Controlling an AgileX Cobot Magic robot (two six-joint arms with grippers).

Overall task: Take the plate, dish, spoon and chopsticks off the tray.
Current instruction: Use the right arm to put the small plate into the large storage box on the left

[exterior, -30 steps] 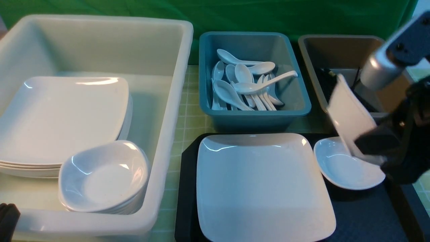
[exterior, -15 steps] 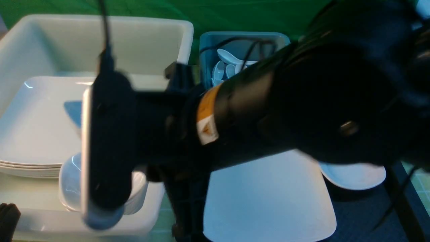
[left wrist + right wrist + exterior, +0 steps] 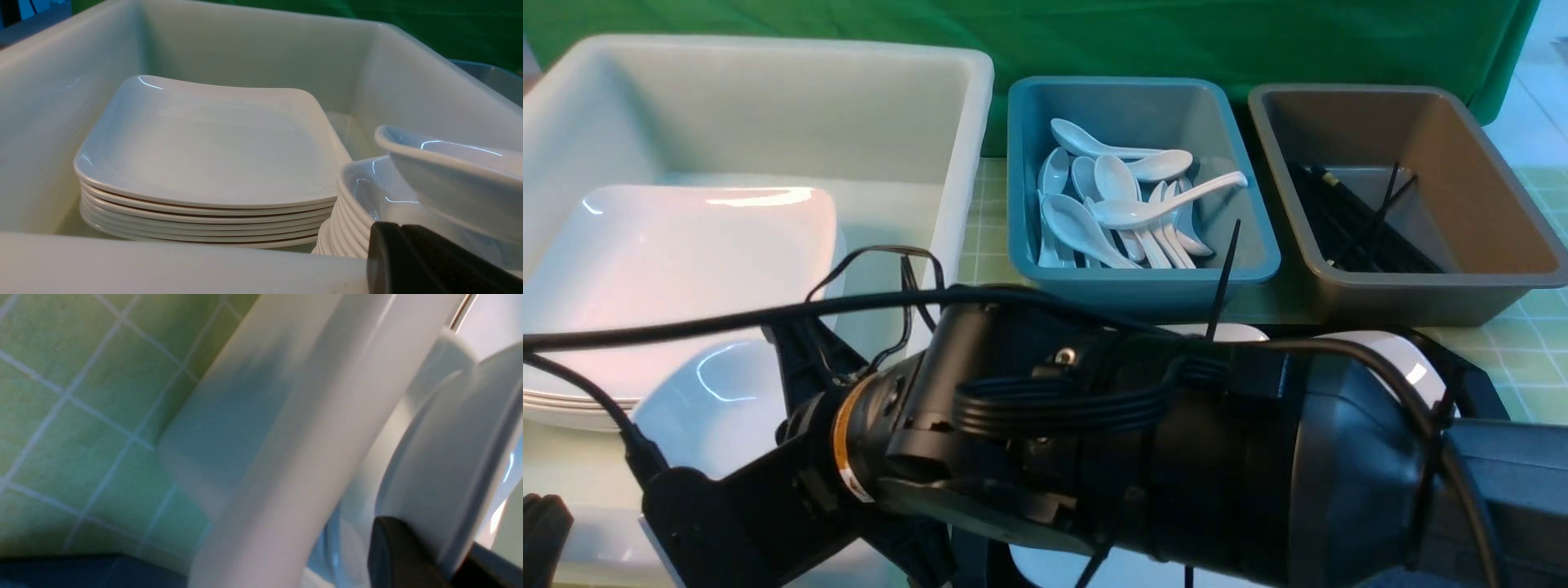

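Front view: my right arm (image 3: 1094,441) stretches across toward the white tub (image 3: 768,73). It hides most of the tray (image 3: 1476,394), which lies just right of the tub. Only a sliver of the plate (image 3: 1225,331) on the tray shows past my arm. The dish (image 3: 711,400) is inside the tub at its near end, beside a stack of plates (image 3: 670,269). Right of the tub, a teal bin (image 3: 1021,188) holds white spoons (image 3: 1127,212), and beyond it a brown bin (image 3: 1486,196) holds black sticks (image 3: 1356,229). My left claw (image 3: 539,531), clenched, sits just outside the tub's near corner.

Left wrist view: in the tub, the dish hangs tilted over a stack of bowls (image 3: 355,212), just beside the plates.

Right wrist view: it is blurred, with the tub's rim over a green gridded mat (image 3: 61,396). My right claw (image 3: 408,547) grasps the dish's edge.
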